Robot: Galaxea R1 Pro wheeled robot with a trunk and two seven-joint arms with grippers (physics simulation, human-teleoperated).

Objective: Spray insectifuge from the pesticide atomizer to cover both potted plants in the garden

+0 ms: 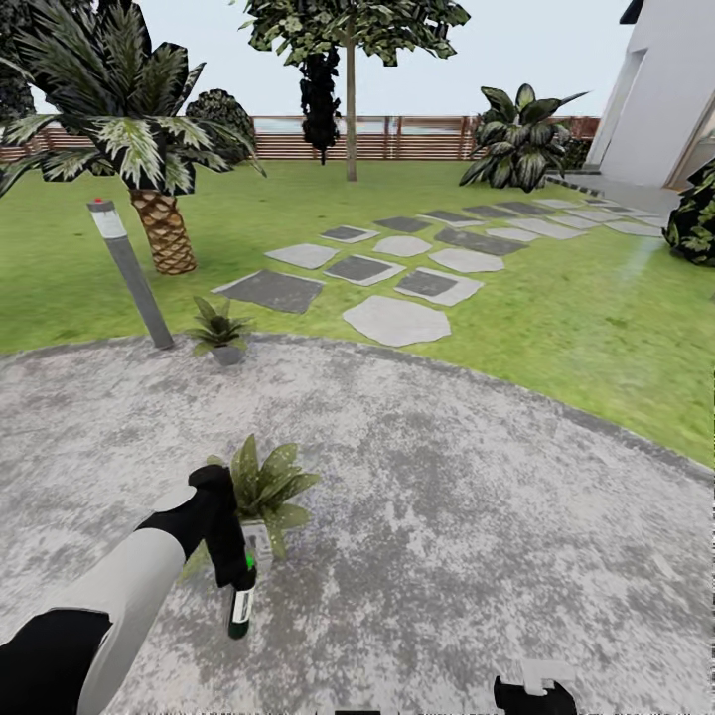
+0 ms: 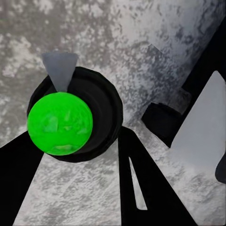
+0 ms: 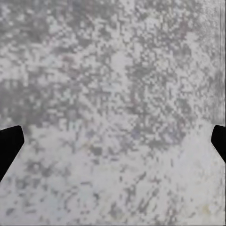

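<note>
We see our left gripper (image 1: 241,574) clamped on the atomizer (image 1: 241,606), which hangs upright, base down toward the patio (image 1: 477,516), beside the near potted plant (image 1: 266,487); our right gripper (image 3: 113,136) is spread wide.

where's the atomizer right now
In the head view the pesticide atomizer hangs from the left gripper at lower left, over the patio, beside the nearer potted plant.

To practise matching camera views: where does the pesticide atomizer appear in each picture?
Head view: lower left, pesticide atomizer in left gripper, beside nearer potted plant.
Left wrist view: end-on, green top facing camera.
Right wrist view: mottled patio.
Shared landmark: that grey patio.
</note>
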